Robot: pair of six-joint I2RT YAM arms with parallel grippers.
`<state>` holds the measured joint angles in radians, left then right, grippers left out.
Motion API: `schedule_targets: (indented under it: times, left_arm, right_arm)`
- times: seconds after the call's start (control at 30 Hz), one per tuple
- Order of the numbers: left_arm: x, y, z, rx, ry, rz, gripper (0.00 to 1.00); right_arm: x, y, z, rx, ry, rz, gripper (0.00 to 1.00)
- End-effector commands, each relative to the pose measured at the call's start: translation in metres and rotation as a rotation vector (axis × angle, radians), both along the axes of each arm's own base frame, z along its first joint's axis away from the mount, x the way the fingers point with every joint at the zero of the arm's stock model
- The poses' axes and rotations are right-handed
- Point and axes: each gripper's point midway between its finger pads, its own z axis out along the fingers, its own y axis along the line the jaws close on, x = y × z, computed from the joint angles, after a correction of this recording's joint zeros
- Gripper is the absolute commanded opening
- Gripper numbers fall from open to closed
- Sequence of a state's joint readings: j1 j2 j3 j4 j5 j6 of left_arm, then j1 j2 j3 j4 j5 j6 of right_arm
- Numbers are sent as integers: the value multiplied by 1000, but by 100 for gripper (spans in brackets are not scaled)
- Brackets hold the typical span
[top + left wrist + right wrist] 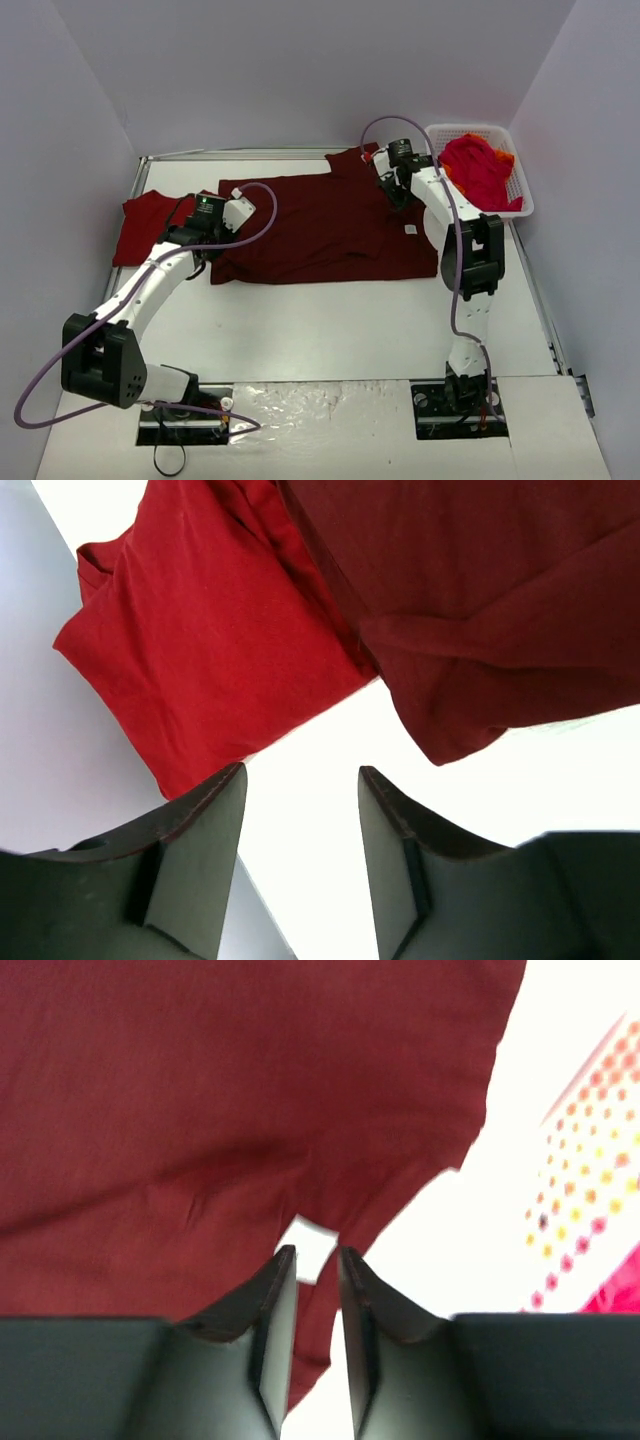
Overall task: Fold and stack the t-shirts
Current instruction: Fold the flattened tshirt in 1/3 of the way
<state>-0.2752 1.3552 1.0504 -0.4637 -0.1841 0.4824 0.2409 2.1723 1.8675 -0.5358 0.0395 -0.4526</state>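
Observation:
A large dark maroon t-shirt (320,230) lies spread flat mid-table. A brighter red t-shirt (148,225) lies folded at the left, touching its edge. My left gripper (228,213) hovers at the maroon shirt's left edge. In the left wrist view it (300,780) is open and empty over bare table, with the red shirt (200,650) and the maroon shirt (480,600) ahead. My right gripper (390,183) is over the maroon shirt's far right corner. In its wrist view the jaws (317,1252) stand a narrow gap apart above the cloth (200,1110) and a white tag (312,1240), holding nothing.
A white lattice basket (515,150) stands at the back right with crimson (480,170) and orange (500,155) shirts heaped in it; its wall shows in the right wrist view (590,1160). Grey walls enclose the table. Bare white table lies in front of the maroon shirt.

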Motion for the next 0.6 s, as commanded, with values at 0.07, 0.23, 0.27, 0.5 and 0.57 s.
schedule_targets:
  times: [0.07,0.23,0.27,0.5,0.57]
  left_arm:
    - [-11,3,7,-47,-18,30,48]
    - [-11,5,-1,-87,-4,55,50]
    - [-11,5,-3,-89,0,58,49]
    - [-12,7,-5,-98,9,75,50]
    - [-12,10,-4,-101,3,85,50]
  right_arm:
    - [-43,3,43,81,-19,44,13]
    - [-95,18,21,149,97,129,25]
    - [-101,21,19,152,109,147,30]
    - [-127,49,-2,157,194,243,34]
    - [-131,60,-12,146,221,273,34]
